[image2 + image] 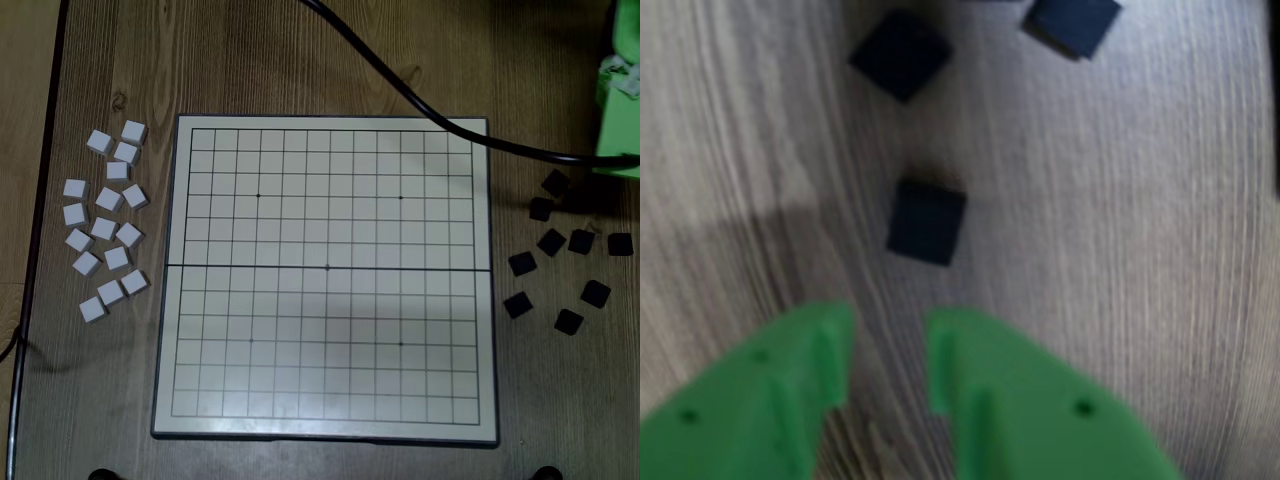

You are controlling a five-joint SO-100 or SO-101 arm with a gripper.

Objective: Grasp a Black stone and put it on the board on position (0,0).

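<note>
In the wrist view a Black stone (927, 222) lies flat on the wood table just ahead of my green gripper (890, 330). Its fingers (810, 370) stand open with nothing between them. Two more black tiles (900, 55) lie farther off. In the overhead view several black tiles (551, 241) are scattered right of the board (480, 300). The dotted crossing on the fold seam, position (0,0) (328, 267), is bare. Only the arm's green body (618, 120) shows at the top right edge, above the black tiles; the fingertips are hidden there.
Several white tiles (105, 228) lie in a loose cluster left of the board. A black cable (400, 85) runs over the table's top edge and the board's upper right corner to the arm. A dark table edge strip (40, 200) runs down the left.
</note>
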